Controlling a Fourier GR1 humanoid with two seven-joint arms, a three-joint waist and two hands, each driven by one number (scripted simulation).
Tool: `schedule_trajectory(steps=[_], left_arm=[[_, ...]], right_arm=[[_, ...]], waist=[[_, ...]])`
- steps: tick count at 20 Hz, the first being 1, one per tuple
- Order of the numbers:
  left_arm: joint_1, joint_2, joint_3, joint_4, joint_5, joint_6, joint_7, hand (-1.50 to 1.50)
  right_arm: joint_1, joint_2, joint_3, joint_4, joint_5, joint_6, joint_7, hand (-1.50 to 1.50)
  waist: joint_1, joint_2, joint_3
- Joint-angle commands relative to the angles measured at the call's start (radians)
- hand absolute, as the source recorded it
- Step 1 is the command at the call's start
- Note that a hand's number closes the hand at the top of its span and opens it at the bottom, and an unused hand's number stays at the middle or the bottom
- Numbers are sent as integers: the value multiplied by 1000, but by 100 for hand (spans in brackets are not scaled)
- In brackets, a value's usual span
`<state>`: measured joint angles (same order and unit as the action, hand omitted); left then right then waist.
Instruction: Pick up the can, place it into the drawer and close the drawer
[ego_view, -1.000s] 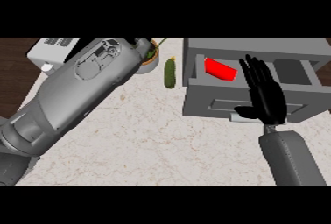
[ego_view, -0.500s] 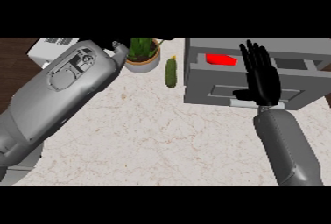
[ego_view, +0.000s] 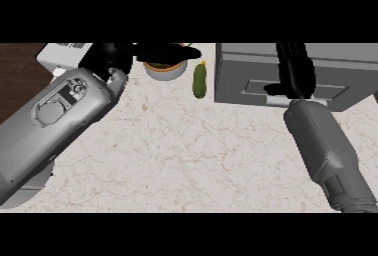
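The grey drawer unit stands at the back right with its drawer pushed in, so the front is flush. The red can does not show; the shut drawer hides its inside. My right hand lies flat against the drawer front over the handle, fingers straight and pointing away from me, holding nothing. My left hand rests open at the back left, its fingers reaching toward the plant pot, and it holds nothing.
A green cucumber lies just left of the drawer unit. A small potted plant stands beside it, partly under my left hand. A white appliance sits in the back left corner. Marble counter stretches in front.
The drawer slid fully in under my right hand's push, and the red can went out of sight inside. My left forearm moved back toward me and to the left.
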<state>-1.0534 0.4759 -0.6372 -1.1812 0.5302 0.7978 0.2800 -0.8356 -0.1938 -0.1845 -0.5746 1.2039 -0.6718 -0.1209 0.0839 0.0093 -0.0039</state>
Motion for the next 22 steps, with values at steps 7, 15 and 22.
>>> schedule_trajectory(steps=[7, 15, 22], left_arm=[[128, 35, 2, -113, -38, -9, -27, -150], [194, 65, 7, -188, -58, -7, -14, -150], [256, 60, 23, -197, -58, -31, -61, -150]], right_arm=[[-212, -8, -46, 248, 24, -61, 25, -150], [-270, -25, -91, 313, 0, -86, 6, -150], [-314, 40, -187, 289, -134, -32, -147, -150]], waist=[[12, 21, 6], [15, 23, 7], [6, 21, 8]])
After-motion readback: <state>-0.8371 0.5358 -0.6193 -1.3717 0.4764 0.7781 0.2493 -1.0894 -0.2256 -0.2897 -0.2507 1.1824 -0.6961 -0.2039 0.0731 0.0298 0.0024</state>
